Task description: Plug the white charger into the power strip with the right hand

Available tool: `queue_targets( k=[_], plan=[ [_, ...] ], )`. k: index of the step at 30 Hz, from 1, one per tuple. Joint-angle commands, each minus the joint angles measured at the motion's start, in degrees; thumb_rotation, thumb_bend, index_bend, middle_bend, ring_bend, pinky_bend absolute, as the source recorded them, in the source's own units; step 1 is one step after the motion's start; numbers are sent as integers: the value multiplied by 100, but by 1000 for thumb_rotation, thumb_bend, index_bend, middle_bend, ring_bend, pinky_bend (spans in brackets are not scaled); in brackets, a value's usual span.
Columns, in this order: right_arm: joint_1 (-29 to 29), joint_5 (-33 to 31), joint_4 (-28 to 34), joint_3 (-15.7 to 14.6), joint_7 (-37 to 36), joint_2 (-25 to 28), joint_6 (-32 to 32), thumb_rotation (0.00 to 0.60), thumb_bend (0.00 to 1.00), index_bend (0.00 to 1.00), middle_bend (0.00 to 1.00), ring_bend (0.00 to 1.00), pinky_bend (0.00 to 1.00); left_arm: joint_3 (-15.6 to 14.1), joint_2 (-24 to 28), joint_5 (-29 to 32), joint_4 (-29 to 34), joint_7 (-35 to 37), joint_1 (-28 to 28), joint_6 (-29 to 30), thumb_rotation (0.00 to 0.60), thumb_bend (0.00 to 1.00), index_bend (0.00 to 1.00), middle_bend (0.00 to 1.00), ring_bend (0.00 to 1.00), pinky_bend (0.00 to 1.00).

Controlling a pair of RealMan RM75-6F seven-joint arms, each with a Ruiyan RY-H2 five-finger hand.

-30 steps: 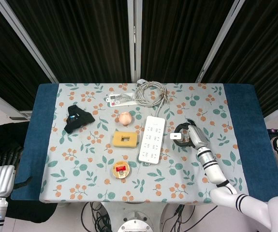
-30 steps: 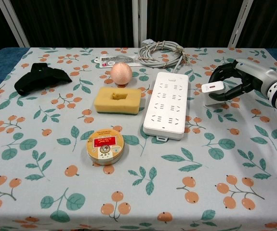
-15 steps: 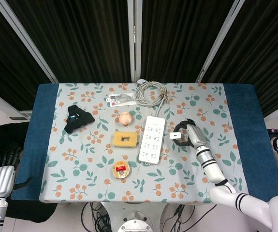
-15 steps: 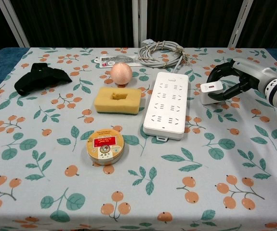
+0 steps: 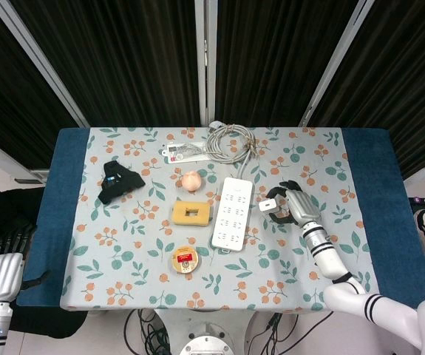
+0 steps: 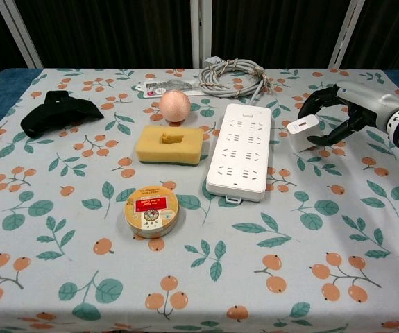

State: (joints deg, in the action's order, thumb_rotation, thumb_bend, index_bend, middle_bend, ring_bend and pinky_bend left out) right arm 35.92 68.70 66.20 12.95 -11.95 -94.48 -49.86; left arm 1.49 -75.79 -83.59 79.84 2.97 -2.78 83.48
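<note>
The right hand (image 6: 332,118) has its dark fingers open around the white charger (image 6: 302,133). It looks like the charger is standing on the bench (image 6: 338,229), but I cannot be sure. So the picking-up step does not look done, and the hand is letting go of the charger now.

The charger sits at the front of the hand, on the side that faces the strip (image 6: 241,150). The fingers curl around it from above and below. In the head view the charger (image 5: 266,206) is just beside the right edge of the strip (image 5: 232,213), with a small gap between them. It is next to the upper half of the strip.

I think the next move is to grasp the charger again, then bring it over the strip, line its pins up with one set of holes, and push straight down. I cannot see the pins, so I cannot tell which way they point. The hand may have to turn the charger first. If the pins miss the holes, the strip could slide on the cloth, for nothing holds it down.

The left hand (image 5: 1,271) hangs low by the near left corner of the bench. It holds nothing, and its fingers seem straight.
</note>
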Motion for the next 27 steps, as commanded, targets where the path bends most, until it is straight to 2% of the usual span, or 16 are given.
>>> queue_targets(
  k=[1, 6, 10, 13, 19, 27],
  plan=[
    [83, -22, 203, -90, 527, 190, 87, 600, 139, 342, 322, 85, 0, -2, 8, 0, 6, 5, 4, 5, 600, 136, 74, 31, 0, 0],
    [286, -74, 533, -197, 1819, 505, 89, 600, 52, 332, 310, 69, 0, 0, 14, -12, 8, 13, 6, 21, 600, 137, 74, 31, 0, 0],
    [503, -296, 793, -223, 2937, 647, 93, 600, 67, 333, 343, 72, 0, -5, 11, -26, 15, 15, 12, 41, 600, 136, 74, 31, 0, 0],
    [648, -475, 870, -242, 3516, 666, 126, 600, 98, 366, 377, 91, 0, -10, 15, -15, 16, 32, 33, 57, 600, 136, 74, 31, 0, 0],
    [852, -742, 875, -272, 4076, 608, 194, 600, 140, 427, 418, 133, 0, -19, 18, -6, 5, 66, 57, 68, 600, 137, 74, 31, 0, 0],
    [959, -901, 855, -345, 4272, 565, 222, 600, 151, 447, 430, 140, 0, -19, 15, 4, -15, 98, 60, 51, 600, 137, 74, 31, 0, 0]
  ],
)
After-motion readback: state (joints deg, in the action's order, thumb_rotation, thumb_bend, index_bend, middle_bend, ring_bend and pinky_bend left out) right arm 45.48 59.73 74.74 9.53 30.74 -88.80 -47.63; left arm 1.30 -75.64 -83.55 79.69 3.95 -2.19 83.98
